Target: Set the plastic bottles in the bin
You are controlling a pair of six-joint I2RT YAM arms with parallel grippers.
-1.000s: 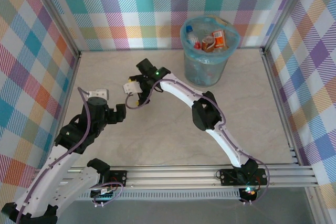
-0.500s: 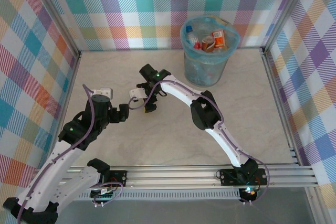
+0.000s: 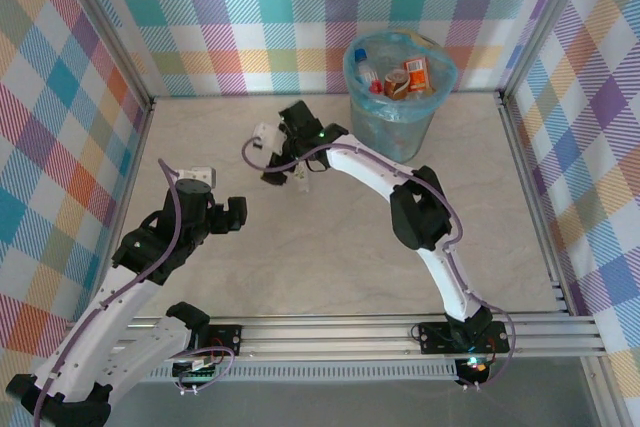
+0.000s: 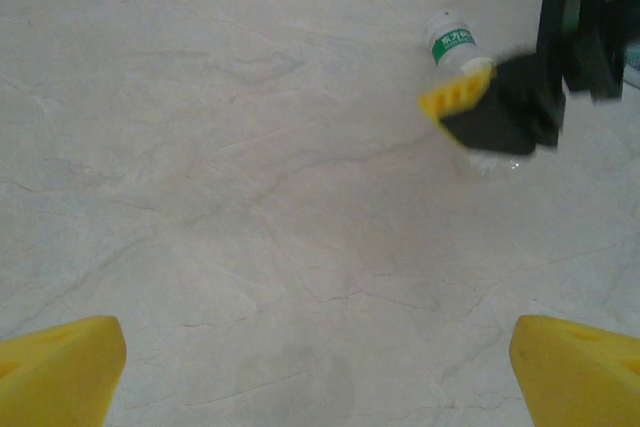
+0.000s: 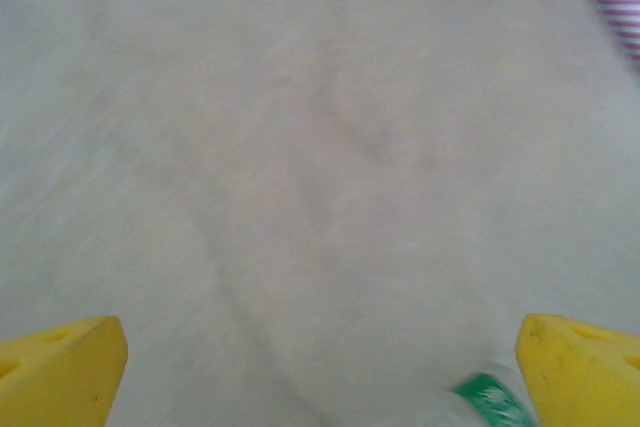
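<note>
**Near edge.** An aluminium rail (image 3: 330,332) carries both arm bases. The left gripper (image 3: 232,215) hangs over the bare marbled tabletop (image 3: 330,257), left of centre. Its jaws are spread wide and hold nothing. In its wrist view the two yellow fingertips (image 4: 60,372) sit in the bottom corners with plain surface between them.

**Mid-table.** The right gripper (image 3: 287,172) points down at the table beyond the left one. Its jaws are likewise fully apart, with nothing clamped. One plastic bottle (image 4: 458,52) lies on its side on the table at this gripper. It has a clear body and a green label with white characters (too small to read).

In the left wrist view, a black finger with a yellow pad crosses in front of the bottle's lower body and hides part of it. The second pad shows at the top edge, beyond the bottle. In the right wrist view, a corner of the green label appears at the bottom edge, just inside the right-hand fingertip. Whether the pad touches the bottle cannot be told.

**Far side.** The bin (image 3: 395,137) stands at the back of the table, right of centre and near the rear wall. It is grey and lined with a light-blue bag. Several bottles (image 3: 410,77) lie inside. An orange-and-red label and a red cap can be made out, but their printing is illegible. Plaid walls (image 3: 250,17) enclose the table on three sides.
</note>
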